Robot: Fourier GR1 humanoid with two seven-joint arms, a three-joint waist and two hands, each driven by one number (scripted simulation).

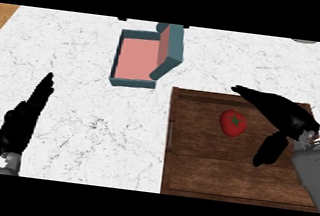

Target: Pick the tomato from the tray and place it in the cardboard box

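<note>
The tomato [233, 123] lies untouched on the upper half of the wooden tray [207, 171]. The right hand [287, 117] hovers just to its right, spread apart. Its fingers reach past the top of the tomato, the thumb hangs lower, and nothing is clamped yet. The left hand [22, 118] rests at the left of the desk [78, 70], fingers straight, holding nothing. The box [173, 46], teal with a pink inside rather than plain cardboard, sits on the desk just beyond the tray's upper left corner. For a good grasp, I judge the right hand should move left until the tomato sits between thumb and fingers, then close round its middle, since a round fruit nudged from one side may roll
</note>
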